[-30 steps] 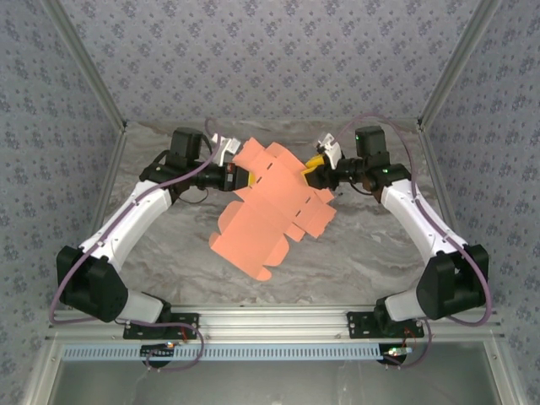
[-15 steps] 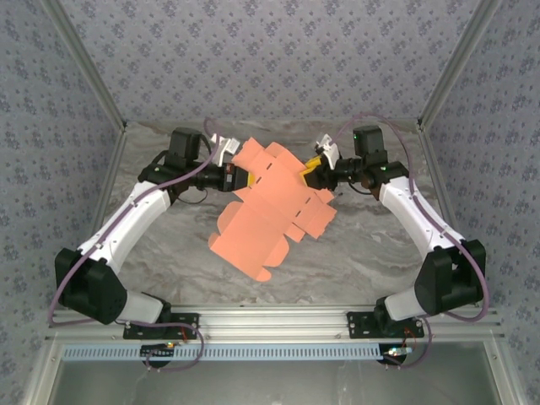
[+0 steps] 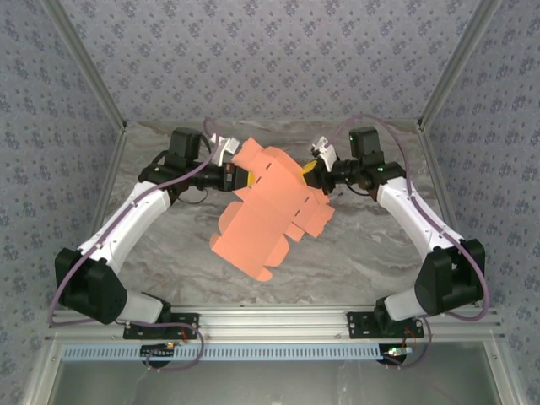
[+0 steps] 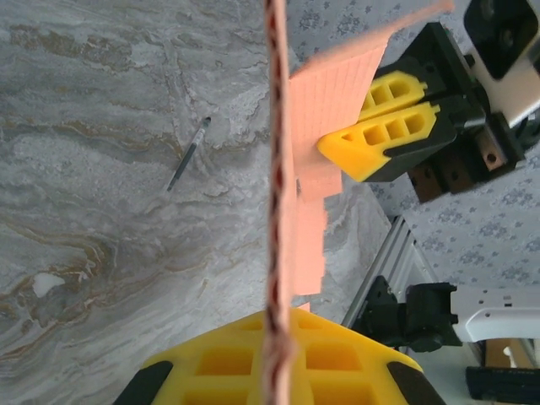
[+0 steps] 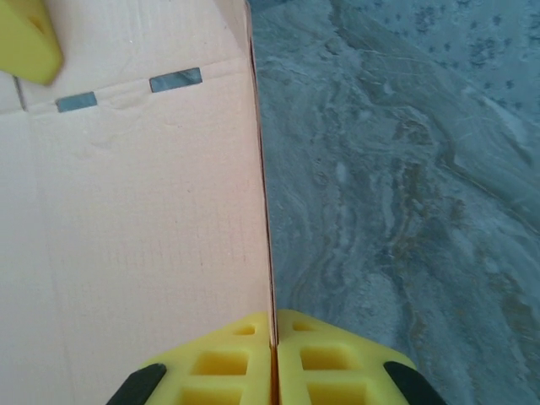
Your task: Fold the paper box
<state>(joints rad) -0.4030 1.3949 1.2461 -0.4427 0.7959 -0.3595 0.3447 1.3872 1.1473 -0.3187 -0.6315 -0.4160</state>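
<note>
From above, the box [image 3: 268, 208] was a flat salmon-orange die-cut sheet with rounded tabs and a dashed crease line, not yet folded into a container and holding nothing. It hung tilted over the middle of the tabletop [image 3: 363, 253], its upper part toward the back edge and its lowest tab toward the near edge. The left gripper [image 3: 242, 177] was clenched on the sheet's upper left edge, and the right gripper [image 3: 310, 172] was clenched on its upper right edge, the two facing each other across the card. In the left wrist view, the sheet ran edge-on up the frame, pinched between that gripper's yellow fingers [image 4: 337, 367] at the bottom; beyond it, the right gripper's yellow fingers were closed on a ribbed flap. A thin dark stick [image 4: 187, 154] lay on the marbled tabletop to the left of the sheet. In the right wrist view, the card's edge stood trapped between two yellow fingers pressed together, and its pale face spread away leftward, with two narrow slots [image 5: 175, 80] cut along a crease and a yellow fingertip of the left gripper at the top left corner.
</note>
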